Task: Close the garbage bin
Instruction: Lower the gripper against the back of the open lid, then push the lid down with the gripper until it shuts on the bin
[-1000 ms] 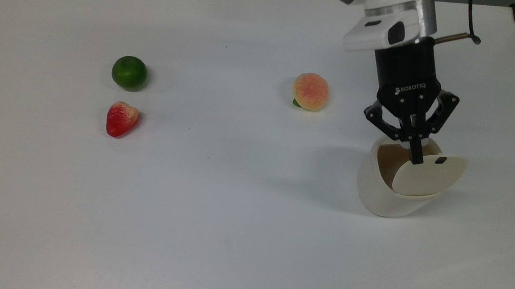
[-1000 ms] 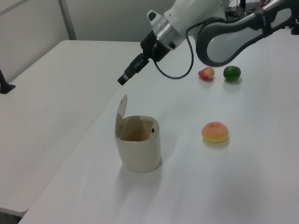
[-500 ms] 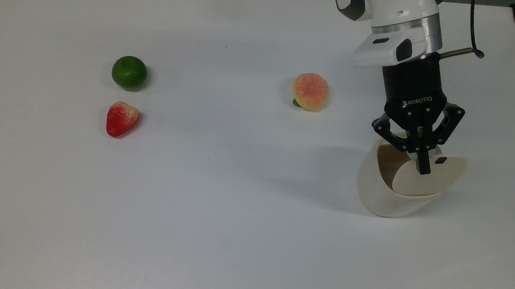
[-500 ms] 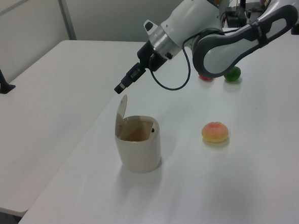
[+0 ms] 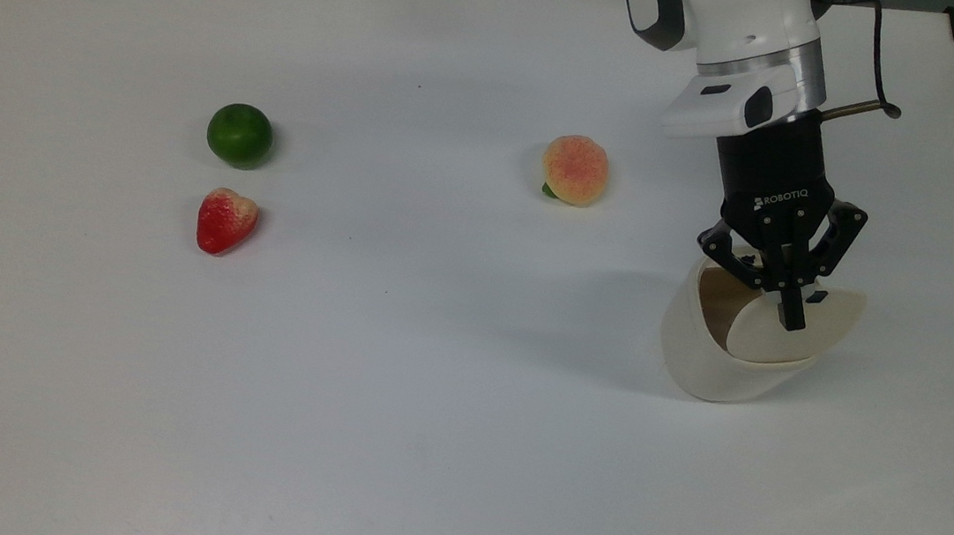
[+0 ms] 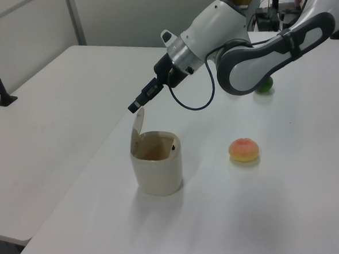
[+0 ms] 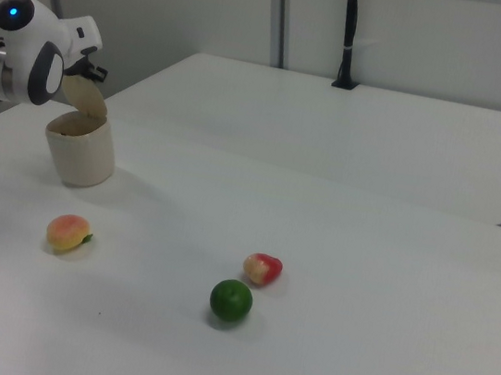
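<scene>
White table (image 5: 423,439), green lime (image 5: 239,135), red strawberry (image 5: 225,221) just below, peach (image 5: 575,169) well apart

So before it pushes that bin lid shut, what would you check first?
1. Lid standing open, free to swing: ok.
2. Tool near the lid's top edge: ok.
3. Tool touching the lid: cannot tell.
4. Garbage bin upright on the table: ok.
5. Nothing sticking out of the bin: ok.
6. Peach well clear of the bin: ok.

Top view: lime (image 5: 240,134) above strawberry (image 5: 225,220) at left, peach (image 5: 575,169) centre, garbage bin (image 5: 712,350) right.
</scene>
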Motion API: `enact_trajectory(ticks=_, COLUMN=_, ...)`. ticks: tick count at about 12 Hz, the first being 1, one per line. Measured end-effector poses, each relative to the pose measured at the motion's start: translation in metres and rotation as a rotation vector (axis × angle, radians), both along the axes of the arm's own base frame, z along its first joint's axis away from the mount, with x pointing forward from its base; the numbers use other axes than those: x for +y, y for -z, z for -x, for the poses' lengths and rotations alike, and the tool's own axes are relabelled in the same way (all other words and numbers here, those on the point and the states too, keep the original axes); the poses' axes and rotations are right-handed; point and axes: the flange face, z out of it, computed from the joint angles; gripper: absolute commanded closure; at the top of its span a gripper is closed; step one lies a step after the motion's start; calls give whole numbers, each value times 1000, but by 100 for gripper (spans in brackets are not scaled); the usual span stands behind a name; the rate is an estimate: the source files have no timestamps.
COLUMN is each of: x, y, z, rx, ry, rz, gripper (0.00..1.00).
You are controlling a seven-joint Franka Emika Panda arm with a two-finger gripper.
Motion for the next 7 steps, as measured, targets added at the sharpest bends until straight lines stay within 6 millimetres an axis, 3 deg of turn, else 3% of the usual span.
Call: enact_trajectory(ticks=7, x=3, y=3, z=1, rx=-1, ry=-7, rz=11, gripper=100)
